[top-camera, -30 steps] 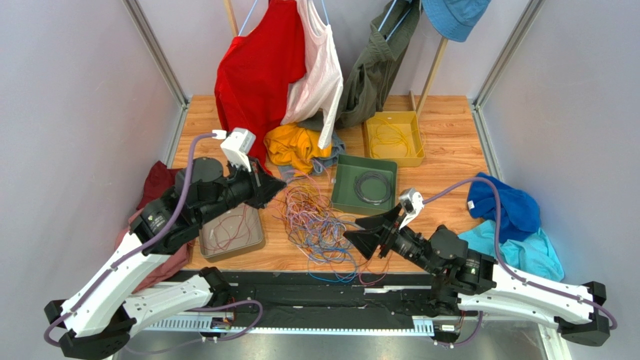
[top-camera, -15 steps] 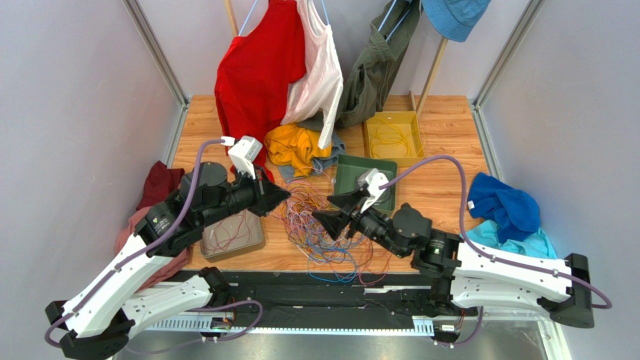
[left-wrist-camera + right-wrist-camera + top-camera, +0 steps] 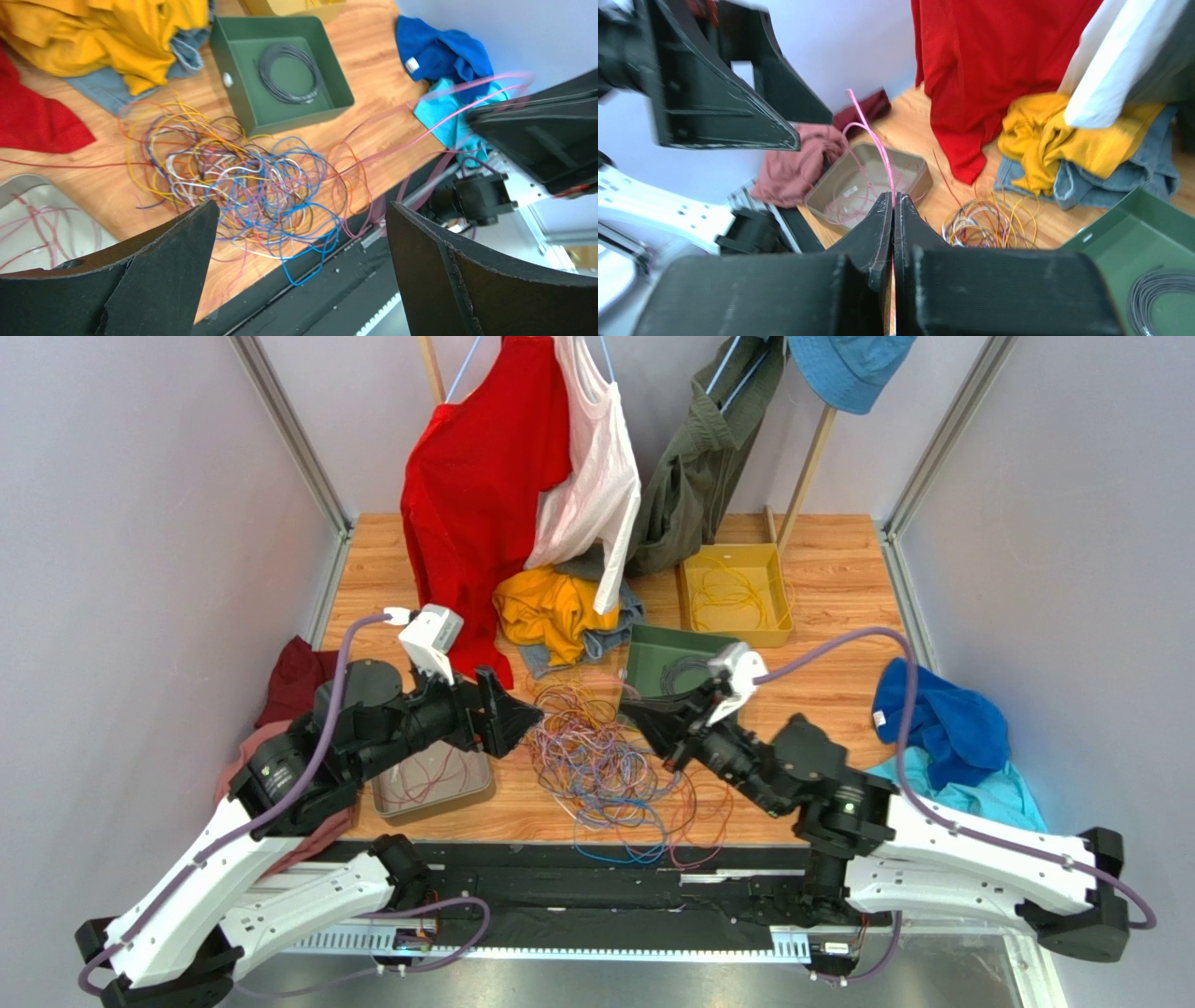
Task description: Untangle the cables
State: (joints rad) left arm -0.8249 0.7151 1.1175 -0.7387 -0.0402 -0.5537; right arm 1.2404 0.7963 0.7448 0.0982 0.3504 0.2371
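Top external view: the cables [image 3: 606, 763] lie in a loose, many-coloured heap at the centre of the frame, on the wooden table [image 3: 842, 567] between the two claws. The left gripper [image 3: 516, 717], left of centre, has its jaws spread wide with nothing in them. The right gripper [image 3: 643, 711], just right of centre, is pinched tight on a pink cable [image 3: 868, 133], which rises from its fingertips toward the upper left of the right wrist view. A green tray [image 3: 659, 647] sits just behind that claw.
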